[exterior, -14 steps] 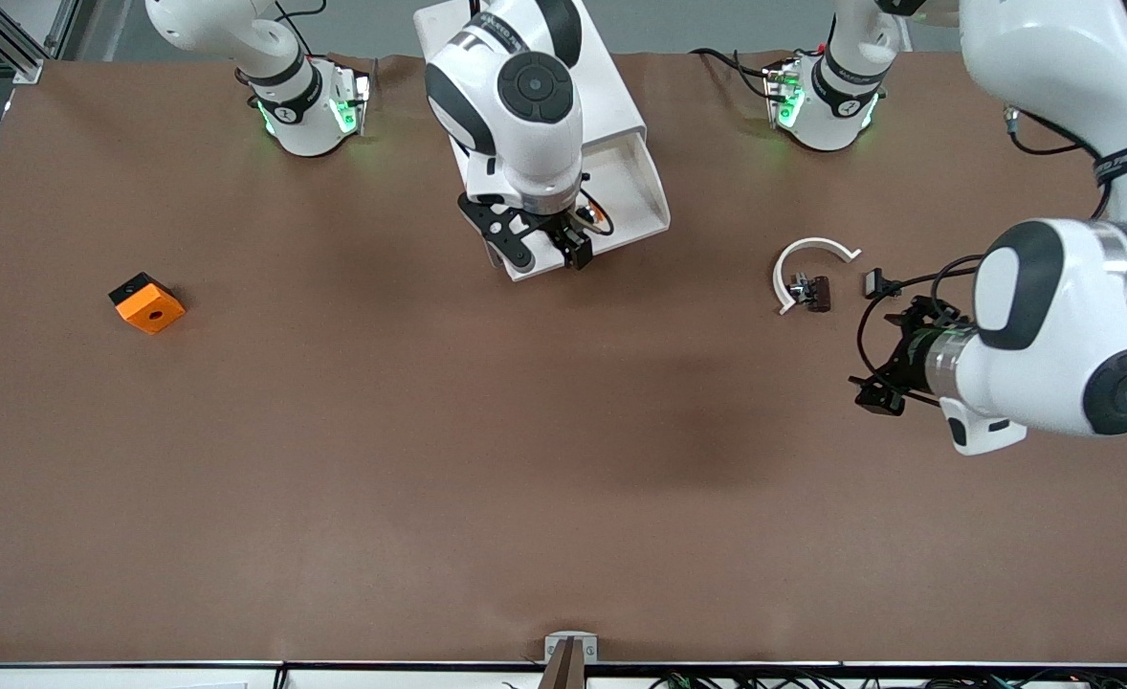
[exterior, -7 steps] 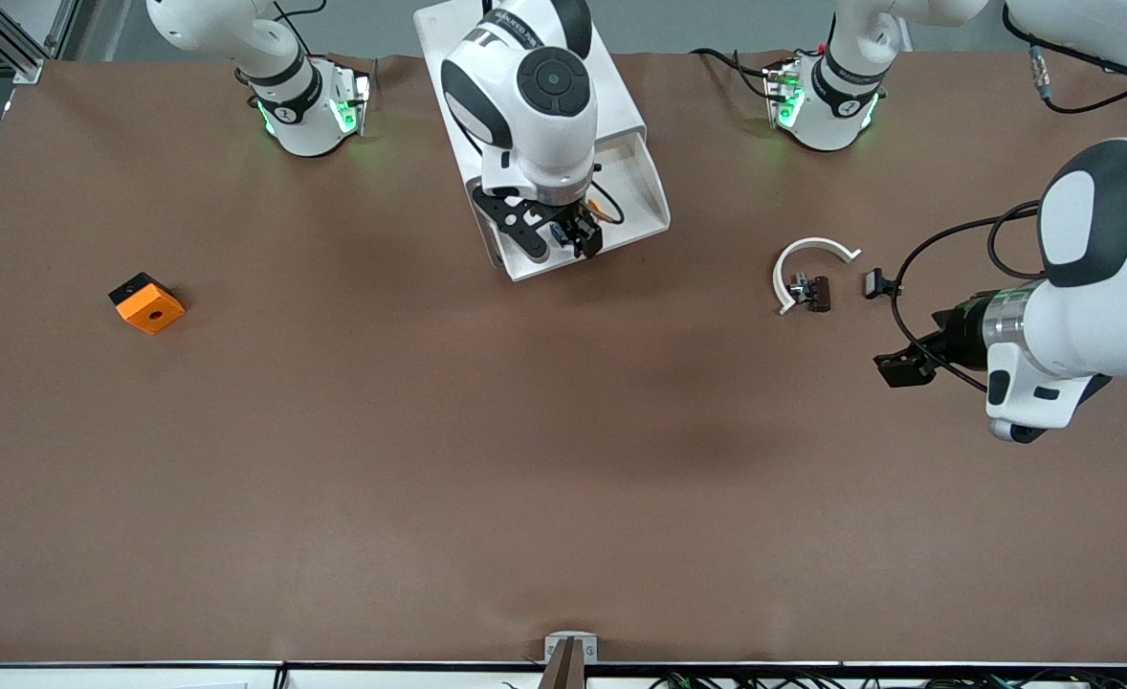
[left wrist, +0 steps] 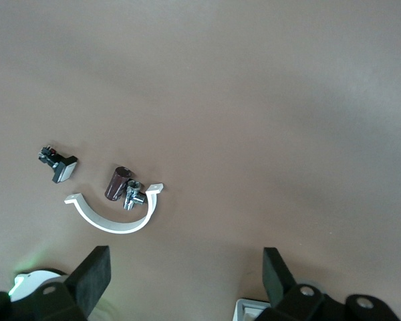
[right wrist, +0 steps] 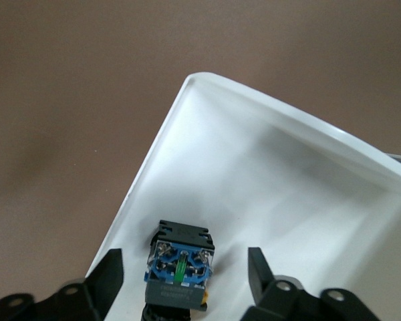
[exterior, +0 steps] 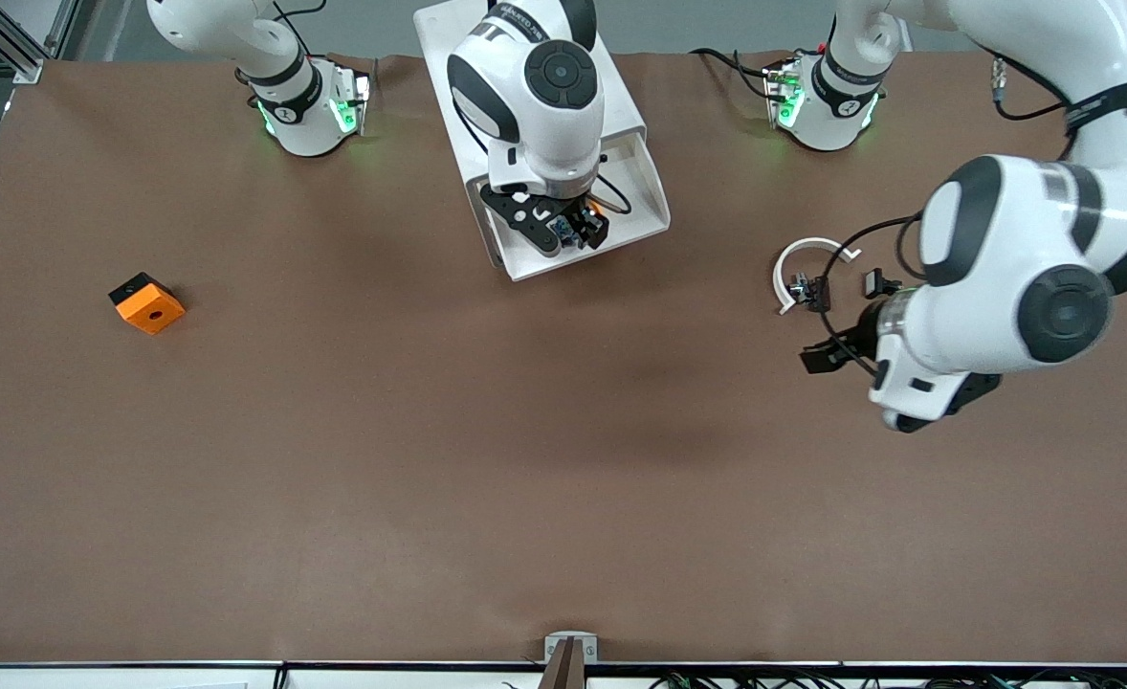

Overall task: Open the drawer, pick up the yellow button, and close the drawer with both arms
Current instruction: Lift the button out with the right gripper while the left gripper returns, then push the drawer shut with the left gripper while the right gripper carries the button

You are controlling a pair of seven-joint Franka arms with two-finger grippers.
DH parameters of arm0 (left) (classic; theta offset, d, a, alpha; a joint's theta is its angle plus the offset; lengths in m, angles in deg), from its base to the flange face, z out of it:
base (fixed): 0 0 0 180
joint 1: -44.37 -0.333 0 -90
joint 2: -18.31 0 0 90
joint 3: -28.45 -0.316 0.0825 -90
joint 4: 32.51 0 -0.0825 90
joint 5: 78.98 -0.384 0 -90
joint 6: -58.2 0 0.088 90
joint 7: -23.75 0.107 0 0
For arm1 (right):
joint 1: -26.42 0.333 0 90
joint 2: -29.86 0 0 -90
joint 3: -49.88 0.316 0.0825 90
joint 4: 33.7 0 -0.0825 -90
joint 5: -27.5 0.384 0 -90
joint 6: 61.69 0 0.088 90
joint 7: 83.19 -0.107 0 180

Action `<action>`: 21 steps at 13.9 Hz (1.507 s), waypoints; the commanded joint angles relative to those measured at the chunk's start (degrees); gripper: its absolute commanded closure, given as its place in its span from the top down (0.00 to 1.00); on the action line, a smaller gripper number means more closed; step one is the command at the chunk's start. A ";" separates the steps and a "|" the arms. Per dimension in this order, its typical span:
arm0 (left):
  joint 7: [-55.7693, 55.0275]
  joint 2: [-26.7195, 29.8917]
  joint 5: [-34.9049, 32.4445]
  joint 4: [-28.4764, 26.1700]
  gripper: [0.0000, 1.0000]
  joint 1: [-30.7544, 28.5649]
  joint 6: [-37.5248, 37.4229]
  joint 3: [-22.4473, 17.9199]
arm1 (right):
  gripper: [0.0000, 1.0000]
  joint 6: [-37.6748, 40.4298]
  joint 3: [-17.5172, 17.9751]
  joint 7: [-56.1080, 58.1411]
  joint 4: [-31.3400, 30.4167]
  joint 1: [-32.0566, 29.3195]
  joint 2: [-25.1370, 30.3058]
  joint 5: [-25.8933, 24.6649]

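From the front I see my right gripper (exterior: 573, 233) down inside the pulled-out drawer (exterior: 645, 196) of the white cabinet (exterior: 621, 105), but the arm hides most of what lies under it. The right wrist view fills that in: the button (right wrist: 179, 264) lies on the drawer floor near a corner, its blue base toward the camera, with the two fingers (right wrist: 107, 274) spread apart on either side of it and not touching it.

My left gripper (exterior: 827, 356) hangs high above the table close by the small parts, well apart from the cabinet. The left wrist view shows its fingertips (left wrist: 93, 274) wide apart and holding nothing. That view also makes the small parts clearer than the front view does.

Count: one white curved piece (left wrist: 113, 217); one dark brown clip (left wrist: 117, 182) with a small metal fitting (left wrist: 134, 196) touching it inside the curve; one black clip (left wrist: 58, 162) beside the curve. One orange block (exterior: 146, 302) sits well away from the cabinet toward the right arm's end. One button, two arms.
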 commanded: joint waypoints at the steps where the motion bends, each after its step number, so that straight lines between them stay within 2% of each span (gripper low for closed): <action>1: 0.45 1.40 -1.77 -1.83 1.00 2.55 1.53 -0.07 | 0.51 0.34 -0.09 0.79 -0.19 0.39 0.58 0.98; 4: 0.89 1.58 -1.94 -1.83 1.00 4.48 2.76 0.72 | 0.28 -0.27 -0.09 0.96 0.17 1.09 0.50 2.03; 6: 0.80 1.23 -1.94 -1.92 1.00 4.93 4.16 3.17 | 0.21 0.16 -0.09 0.96 0.78 0.92 0.58 2.03; 7: 0.11 1.14 -1.68 -2.27 1.00 5.10 5.74 3.97 | 0.20 0.60 -0.09 0.96 2.09 0.22 0.67 2.03; 9: -0.34 2.80 -1.15 -6.38 1.00 5.28 11.53 5.55 | 0.20 5.06 -0.27 1.83 5.42 -2.06 1.29 2.21; 12: -6.29 2.73 -1.24 -8.77 1.00 6.16 15.84 8.71 | 0.20 18.14 -0.36 10.42 13.60 -8.81 1.64 3.43; 14: -8.95 1.85 -1.24 -8.95 1.00 7.73 18.92 10.13 | 0.20 22.64 -0.53 20.94 14.05 -14.08 4.78 3.53; 17: -9.13 0.44 -1.15 -8.95 1.00 11.33 20.34 10.74 | 0.20 28.97 -0.88 46.65 13.97 -25.49 7.87 2.57; 21: -13.68 0.88 -1.07 -13.34 1.00 16.87 22.89 11.36 | 0.20 28.03 -0.80 78.33 13.00 -39.75 7.97 -3.92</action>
